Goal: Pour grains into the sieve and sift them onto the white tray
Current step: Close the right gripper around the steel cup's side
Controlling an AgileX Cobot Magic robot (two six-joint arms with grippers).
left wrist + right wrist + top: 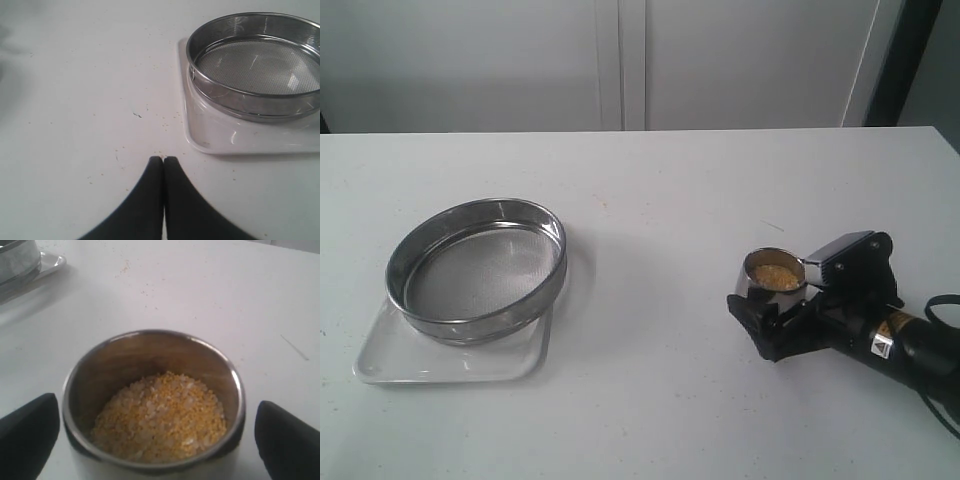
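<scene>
Golden grains (160, 412) between spread right jaws

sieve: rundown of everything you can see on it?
The sieve is a round, shallow, shiny steel ring with a fine grey wire-mesh bottom that looks bare. It sits upright and level on the white tray, covering most of it, at the left of the exterior view. Only the tray touches it.

sieve (477, 272) on white tray (380, 362), yellow-beige grains (160, 412) in steel cup (150, 352)

sieve (485, 318) — shiny steel | white tray (390, 362) — glossy | cup (150, 354): polished metal
</scene>
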